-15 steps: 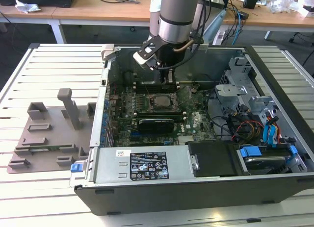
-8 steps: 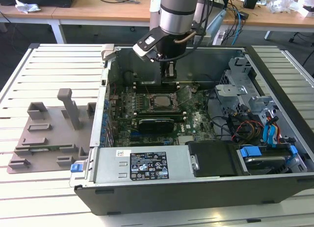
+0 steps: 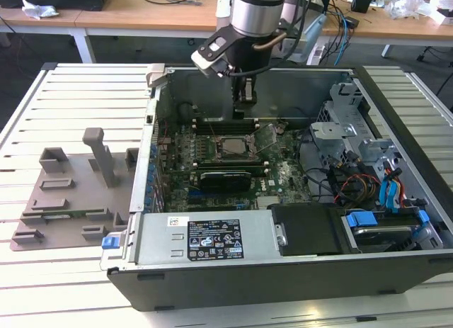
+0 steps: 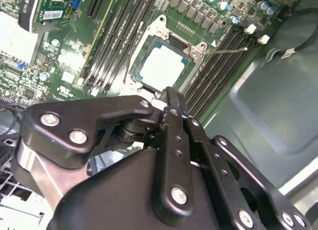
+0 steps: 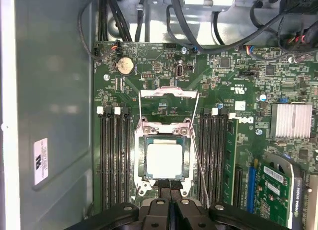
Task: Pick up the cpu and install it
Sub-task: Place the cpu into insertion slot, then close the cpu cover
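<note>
The cpu (image 5: 164,160), a small square chip with a pale silvery top, lies flat inside the black-framed socket on the green motherboard (image 5: 149,71); it also appears as cpu (image 4: 163,67) and cpu (image 3: 231,148). The socket's metal load plate (image 5: 169,93) is swung up and its thin lever (image 5: 198,160) stands free beside it. My gripper (image 5: 170,184) hangs just above the socket's edge, fingers closed together with nothing between them. In the exterior view the gripper (image 3: 245,98) reaches down into the open computer case (image 3: 283,271) over the board's rear part.
Memory slots (image 5: 113,155) flank the socket on both sides. A black expansion card (image 3: 225,178) lies in front of it, a power supply (image 3: 212,237) nearer still, and drive bays with cables (image 3: 368,172) at the exterior view's right. A grey fixture (image 3: 71,193) sits left of the case.
</note>
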{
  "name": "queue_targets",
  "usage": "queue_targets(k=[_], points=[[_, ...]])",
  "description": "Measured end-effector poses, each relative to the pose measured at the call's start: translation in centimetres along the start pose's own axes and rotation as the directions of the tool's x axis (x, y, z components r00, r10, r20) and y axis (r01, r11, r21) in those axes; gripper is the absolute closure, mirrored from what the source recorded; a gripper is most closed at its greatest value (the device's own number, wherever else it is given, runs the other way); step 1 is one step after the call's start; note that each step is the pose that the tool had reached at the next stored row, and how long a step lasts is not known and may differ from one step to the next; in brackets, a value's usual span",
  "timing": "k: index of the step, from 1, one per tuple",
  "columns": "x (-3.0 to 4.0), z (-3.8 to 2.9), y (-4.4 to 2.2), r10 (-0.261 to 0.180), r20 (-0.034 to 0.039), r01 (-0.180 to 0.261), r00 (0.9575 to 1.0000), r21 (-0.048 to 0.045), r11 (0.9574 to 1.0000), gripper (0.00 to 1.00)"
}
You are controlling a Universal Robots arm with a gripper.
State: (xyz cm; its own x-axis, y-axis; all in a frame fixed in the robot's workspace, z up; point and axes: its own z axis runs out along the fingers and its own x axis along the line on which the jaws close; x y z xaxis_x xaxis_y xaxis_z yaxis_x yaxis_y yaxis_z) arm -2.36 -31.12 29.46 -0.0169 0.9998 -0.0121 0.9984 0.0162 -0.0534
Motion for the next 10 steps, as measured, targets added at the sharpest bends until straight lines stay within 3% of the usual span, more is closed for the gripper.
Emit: queue_targets(k=[4,7,10], points=[[-0.01,-1.18,-0.06,0.0,0.0,0.0,1.0,-0.0001,1.0,0.89],[-0.02,-1.29,0.0,0.0,0.0,0.0,1.0,0.0,1.0,0.89],[-0.03,-1.33,0.67,0.0,0.0003,0.0,1.0,0.0,1.0,0.89]])
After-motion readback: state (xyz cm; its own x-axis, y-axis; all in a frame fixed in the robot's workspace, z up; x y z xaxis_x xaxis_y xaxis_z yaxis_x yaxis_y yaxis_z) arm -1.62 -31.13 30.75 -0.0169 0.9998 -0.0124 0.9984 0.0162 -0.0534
